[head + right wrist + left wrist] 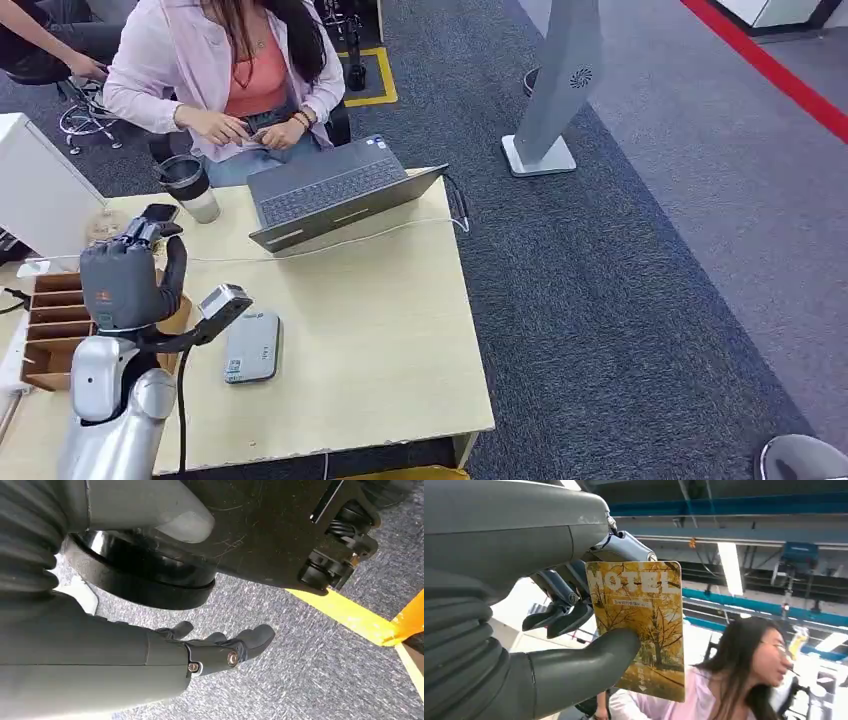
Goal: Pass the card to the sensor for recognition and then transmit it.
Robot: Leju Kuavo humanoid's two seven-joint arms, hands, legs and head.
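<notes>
My left hand (125, 275) is raised over the left part of the wooden table (400, 340). It pinches a yellow hotel card (644, 630), printed with autumn trees, between the thick thumb and the darker fingers (556, 615); the card stands upright in the left wrist view. The sensor (252, 347), a flat grey box, lies on the table just to the right of and below that hand, apart from it. My right hand (220, 647) hangs beside my body above grey carpet, fingers loosely extended and holding nothing.
A person (240, 70) sits behind the table at an open laptop (335, 190). A lidded cup (190, 185) stands near them. A wooden compartment tray (55, 325) sits under my left arm. A grey floor stand (560, 90) rises on the carpet to the right.
</notes>
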